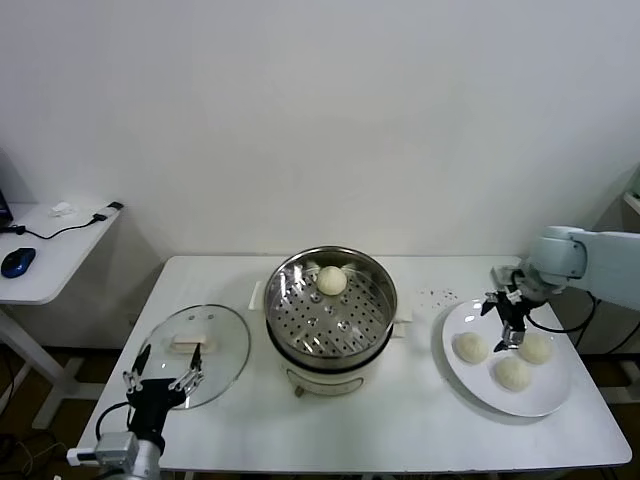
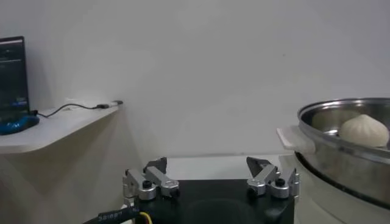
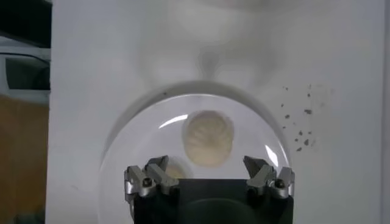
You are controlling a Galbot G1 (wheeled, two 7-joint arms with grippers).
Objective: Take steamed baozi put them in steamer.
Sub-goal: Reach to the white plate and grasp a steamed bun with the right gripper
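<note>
Fingers of the right gripper (image 1: 508,322) are standing wide apart, gripping nothing, and hovering over the white plate (image 1: 545,403) at the table's 3 o'clock side. Three steamed baozi (image 1: 470,347) are sitting on that plate; in the right wrist view one bun (image 3: 208,137) is lying between the spread fingertips. A fourth baozi (image 1: 332,280) is resting inside the steamer (image 1: 330,305) at the table's centre, near the basket's 12 o'clock rim. The glass lid (image 1: 200,350) is lying flat at 9 o'clock, and the left gripper (image 1: 160,383) is waiting at its near edge, jaws wide and empty. Dark specks (image 1: 438,295) are dotting the white table (image 1: 400,430). A plain white wall is rising behind; a side desk (image 1: 50,260) with a blue mouse (image 1: 17,262) is standing at far left.
</note>
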